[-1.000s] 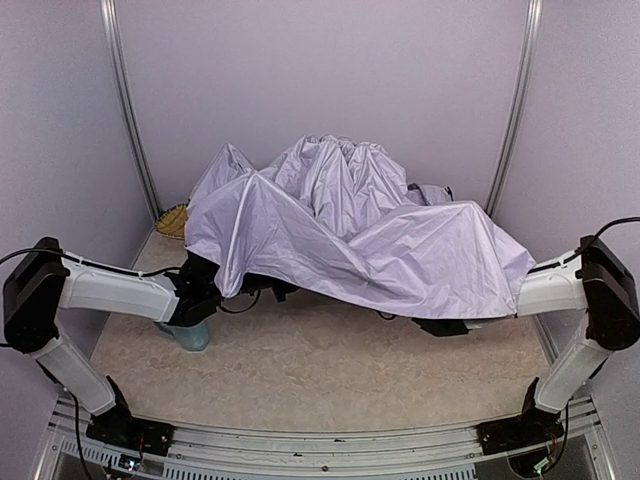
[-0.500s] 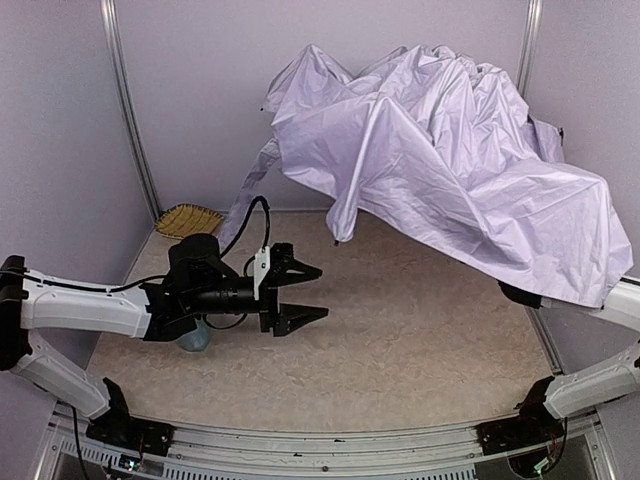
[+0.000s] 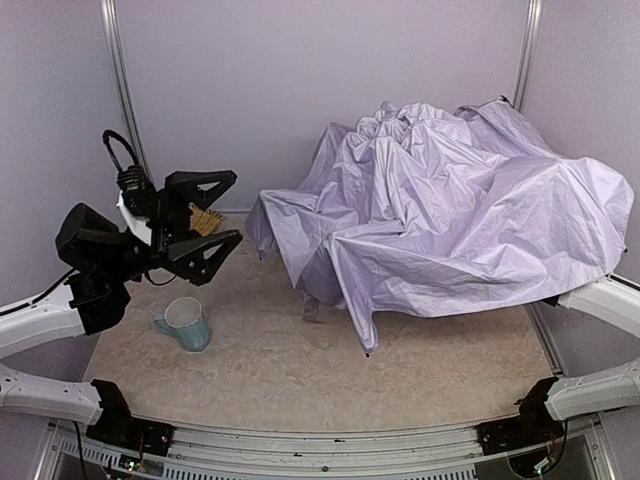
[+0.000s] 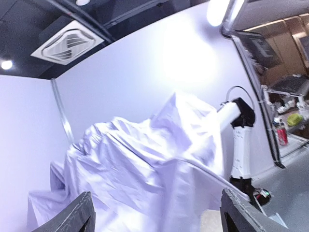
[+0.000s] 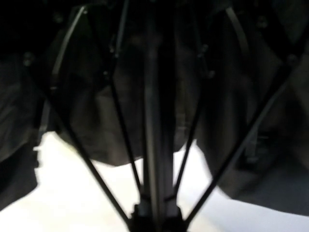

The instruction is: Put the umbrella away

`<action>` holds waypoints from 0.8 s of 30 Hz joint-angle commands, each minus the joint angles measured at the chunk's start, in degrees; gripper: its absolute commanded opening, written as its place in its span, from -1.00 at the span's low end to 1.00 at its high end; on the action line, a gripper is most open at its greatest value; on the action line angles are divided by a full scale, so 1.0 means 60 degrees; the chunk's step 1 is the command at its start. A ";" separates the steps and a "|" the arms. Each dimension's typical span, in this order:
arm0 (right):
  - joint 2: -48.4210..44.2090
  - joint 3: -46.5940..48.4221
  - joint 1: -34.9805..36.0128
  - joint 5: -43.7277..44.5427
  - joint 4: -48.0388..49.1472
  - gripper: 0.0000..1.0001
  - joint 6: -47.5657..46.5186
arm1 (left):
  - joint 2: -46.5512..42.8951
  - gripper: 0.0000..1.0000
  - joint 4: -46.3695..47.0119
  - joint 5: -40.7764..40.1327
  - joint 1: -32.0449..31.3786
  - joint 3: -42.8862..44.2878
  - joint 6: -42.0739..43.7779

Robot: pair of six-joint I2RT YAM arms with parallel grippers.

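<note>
There is one umbrella (image 3: 450,220) here. Its pale lavender canopy is spread and crumpled over the right and back half of the desk (image 3: 280,390), draped across my right arm (image 3: 600,300). Its lower folds hang down toward the desk surface, though I cannot tell whether they touch it. I have two pincers. My left pincer (image 3: 234,207) is lifted high over the left side of the desk with its two fingers spread wide and nothing between them, well apart from the canopy's nearest edge. From my left wrist I see those two fingertips at the bottom corners, with the lavender fabric filling the space ahead. My right pincer is buried under the canopy in the overhead view. My right wrist shows only the black lining, one thin black shaft (image 5: 153,145) and several thin ribs fanning from it, so I cannot tell whether that pincer is pinching anything. One pale blue mug (image 3: 186,323) stands on the desk at the left, clear of the umbrella.
</note>
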 commanded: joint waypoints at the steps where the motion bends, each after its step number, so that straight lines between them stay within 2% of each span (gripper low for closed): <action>1: 0.0660 -0.0154 0.0656 -0.1389 0.0810 -1.00 0.0428 | 0.2240 0.83 -0.1428 -0.1822 0.0236 0.1630 -0.0960; 4: 0.1316 0.0020 0.1324 -0.1450 0.1326 -1.00 0.0412 | 0.3380 0.97 -0.1707 -0.1400 0.0245 0.2113 -0.0927; 7: 0.2115 0.0281 0.1931 -0.1687 0.1556 -1.00 0.0316 | 0.3831 0.97 -0.1000 -0.1457 -0.0023 0.2054 -0.0809; 11: 0.3393 0.0908 0.2586 -0.1977 0.1132 -1.00 -0.0132 | 0.4361 0.97 -0.1111 -0.2361 -0.0278 0.2512 -0.0466; 13: 0.4077 0.1367 0.2838 -0.2389 0.0641 -1.00 -0.0501 | 0.4624 0.93 -0.1086 -0.2153 -0.0133 0.2649 -0.0754; 15: 0.4613 0.1968 0.3012 -0.2602 -0.0238 -0.94 -0.0858 | 0.4800 0.75 -0.0767 -0.1411 -0.0123 0.2578 -0.1024; 17: 0.5019 0.2594 0.3045 -0.2537 -0.1264 -0.66 -0.1035 | 0.4964 0.51 -0.0242 -0.1009 -0.0239 0.2371 -0.1240; 19: 0.5130 0.2866 0.3043 -0.2015 -0.1709 -0.39 -0.1113 | 0.5132 0.14 0.0070 -0.0780 -0.0374 0.2220 -0.1418; 21: 0.4950 0.2777 0.3054 -0.1564 -0.1727 -0.19 -0.1201 | 0.5293 -0.15 0.0182 -0.0589 -0.0439 0.2157 -0.1498; 24: 0.4453 0.2512 0.2998 -0.1139 -0.1819 0.17 -0.1021 | 0.5329 -0.68 0.0943 -0.0536 -0.0178 0.1904 -0.2036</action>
